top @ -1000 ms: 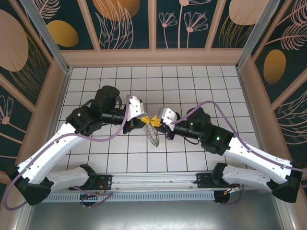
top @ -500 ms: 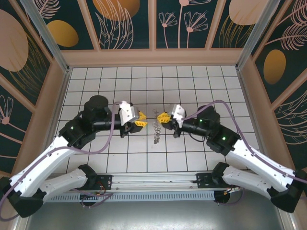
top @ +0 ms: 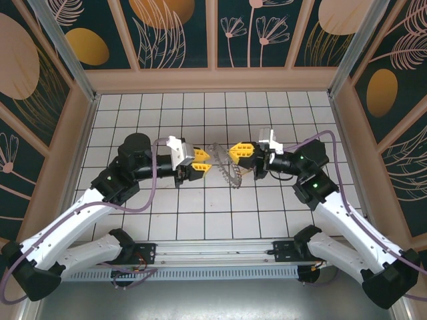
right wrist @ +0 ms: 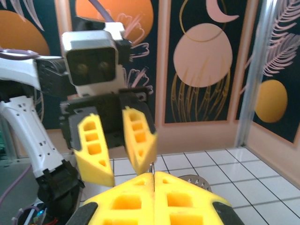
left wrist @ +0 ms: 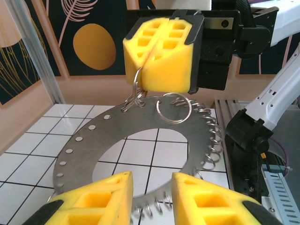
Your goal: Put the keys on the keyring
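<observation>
The keyring (top: 224, 169), a grey metal disc with a big round hole and wire coils round its rim, hangs tilted above the tiled floor between my two grippers. My right gripper (top: 232, 155) is shut on a small wire loop (left wrist: 136, 90) at the disc's top edge; that loop pokes out between its closed pads (right wrist: 153, 165). My left gripper (top: 209, 169) is open, its yellow fingers (left wrist: 96, 201) stopping short of the disc's (left wrist: 89, 140) rim. A loose split ring (left wrist: 173, 108) lies against the disc. The keys are out of view.
White tiled floor (top: 160, 107) lies under both arms, boxed in by tan walls (top: 80, 133) and patterned panels. A metal rail (top: 213, 257) with the arm bases runs along the near edge. The purple cables (top: 157, 183) loop beside the arms.
The left gripper has let go and opened. The right gripper has risen and shifted right, carrying the keyring. The left gripper has come back close to the disc's rim.
</observation>
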